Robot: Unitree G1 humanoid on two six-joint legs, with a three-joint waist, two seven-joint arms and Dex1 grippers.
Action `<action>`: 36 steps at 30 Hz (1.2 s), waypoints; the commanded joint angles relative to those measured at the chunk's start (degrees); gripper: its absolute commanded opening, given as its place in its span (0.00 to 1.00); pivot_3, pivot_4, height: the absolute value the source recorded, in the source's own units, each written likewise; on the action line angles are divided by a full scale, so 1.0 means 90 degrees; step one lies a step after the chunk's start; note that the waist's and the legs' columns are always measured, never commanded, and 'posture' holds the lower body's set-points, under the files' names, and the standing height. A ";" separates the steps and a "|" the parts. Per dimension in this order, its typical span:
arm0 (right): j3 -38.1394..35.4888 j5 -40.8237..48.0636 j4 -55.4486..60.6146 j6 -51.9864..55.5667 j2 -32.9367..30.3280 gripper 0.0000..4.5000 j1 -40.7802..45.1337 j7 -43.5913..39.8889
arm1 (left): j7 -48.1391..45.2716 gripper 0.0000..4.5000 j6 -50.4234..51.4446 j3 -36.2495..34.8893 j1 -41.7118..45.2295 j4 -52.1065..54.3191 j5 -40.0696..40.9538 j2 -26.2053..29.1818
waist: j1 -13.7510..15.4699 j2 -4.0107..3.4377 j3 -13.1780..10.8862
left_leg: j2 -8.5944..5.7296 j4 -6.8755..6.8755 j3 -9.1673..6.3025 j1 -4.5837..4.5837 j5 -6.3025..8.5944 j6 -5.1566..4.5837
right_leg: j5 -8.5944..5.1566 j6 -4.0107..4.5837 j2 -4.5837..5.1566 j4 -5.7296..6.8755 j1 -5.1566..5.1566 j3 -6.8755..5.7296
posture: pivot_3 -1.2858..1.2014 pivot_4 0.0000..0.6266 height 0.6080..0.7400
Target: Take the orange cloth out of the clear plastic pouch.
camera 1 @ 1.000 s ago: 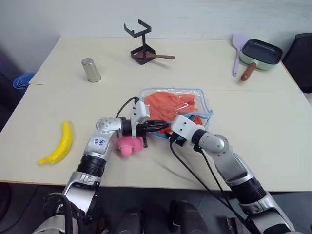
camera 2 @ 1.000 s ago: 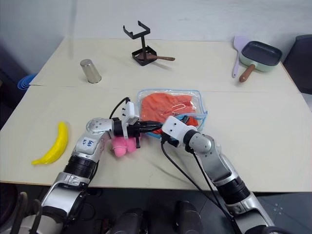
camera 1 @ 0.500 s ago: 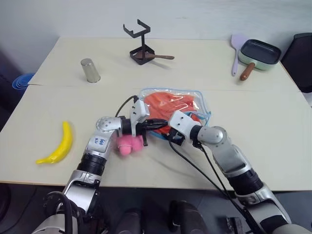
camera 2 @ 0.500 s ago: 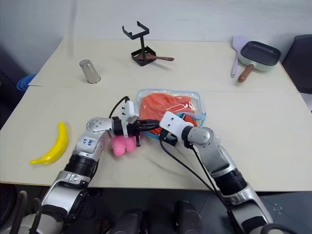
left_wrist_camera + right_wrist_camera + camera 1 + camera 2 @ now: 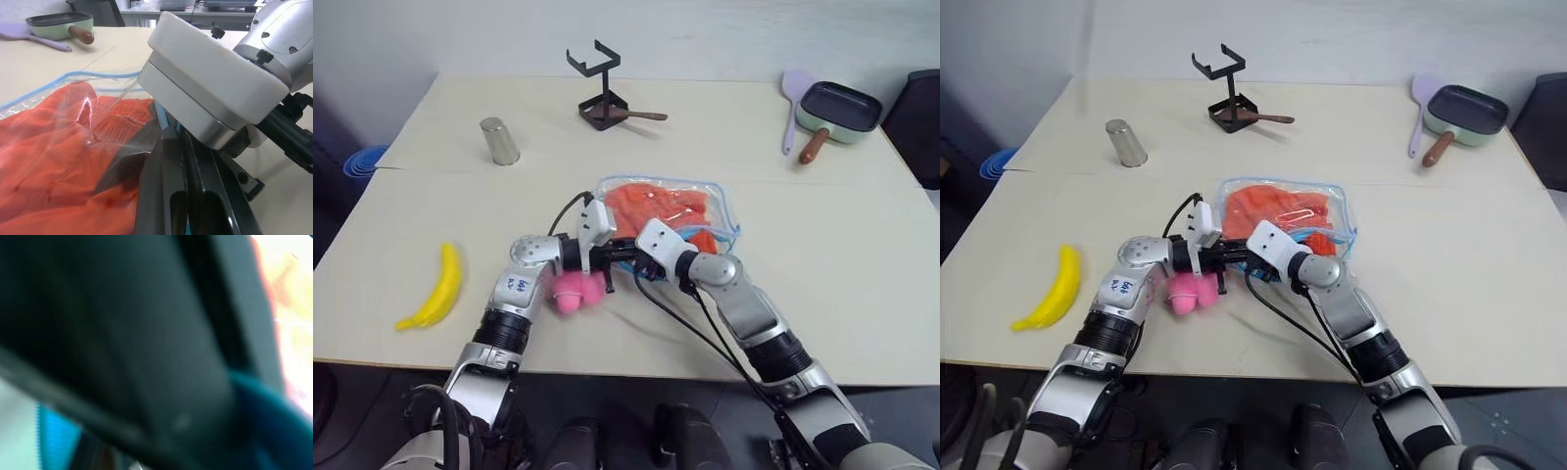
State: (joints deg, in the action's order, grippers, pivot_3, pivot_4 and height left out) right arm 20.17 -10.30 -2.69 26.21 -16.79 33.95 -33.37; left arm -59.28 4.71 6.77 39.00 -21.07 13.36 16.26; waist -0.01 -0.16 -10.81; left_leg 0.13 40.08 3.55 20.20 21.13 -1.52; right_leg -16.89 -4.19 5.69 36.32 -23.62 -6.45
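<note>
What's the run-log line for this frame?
left gripper: shut on clear plastic pouch edge | right gripper: at pouch mouth, state unclear | orange cloth: inside pouch

Clear plastic pouch (image 5: 720, 201): we record a transparent soft bag with light blue edging and rounded corners, lying flat near the table's middle, its near-left edge lifted. Orange cloth (image 5: 656, 208): we find bright orange crumpled fabric inside the pouch, filling most of it.

Glossy clear plastic pouch (image 5: 722, 208) over soft orange cloth (image 5: 656, 211); matt wooden table (image 5: 842, 245); brushed metal cup (image 5: 497, 141).
</note>
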 commanded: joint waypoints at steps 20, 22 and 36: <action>-0.2282 0.4511 0.3065 0.0891 -0.2639 0.01 -0.1820 -0.3881 | 0.0894 0.00 0.0159 -0.0172 -0.0064 0.0010 -0.0073 0.0107 | 0.0067 0.0003 -0.0002 | -0.0002 -0.0010 -0.0015 0.0012 0.0000 -0.0006 | 0.0004 -0.0008 -0.0001 -0.0036 0.0007 -0.0021 | 0.52 0.24 1.00; -0.2874 0.5326 0.3567 0.1453 -0.3094 0.01 -0.2335 -0.4097 | 0.0874 0.00 0.0185 -0.0165 -0.0075 0.0036 -0.0055 0.0137 | 0.0115 0.0003 -0.0003 | -0.0002 -0.0009 -0.0015 0.0012 0.0001 -0.0006 | 0.0005 -0.0008 0.0001 -0.0036 0.0007 -0.0020 | 0.52 0.24 1.00; -0.7458 0.8159 0.1717 0.3501 -0.5207 0.01 -0.2816 -0.3140 | 0.0518 0.00 0.0178 0.0034 -0.0182 0.0179 -0.0089 0.0264 | 0.0139 0.0005 -0.0004 | -0.0004 -0.0011 -0.0009 0.0001 0.0007 -0.0017 | 0.0006 -0.0010 0.0011 -0.0049 0.0020 -0.0015 | 0.52 0.24 1.00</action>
State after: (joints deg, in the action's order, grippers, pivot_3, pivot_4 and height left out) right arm -42.60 62.55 16.11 58.83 -62.07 6.08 -63.40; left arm -54.01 6.79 7.01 37.81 -20.69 13.05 18.06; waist 1.24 -0.11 -10.84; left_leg 0.11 39.98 3.50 20.17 21.19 -1.67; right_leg -16.83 -4.28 5.78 35.87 -23.45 -6.56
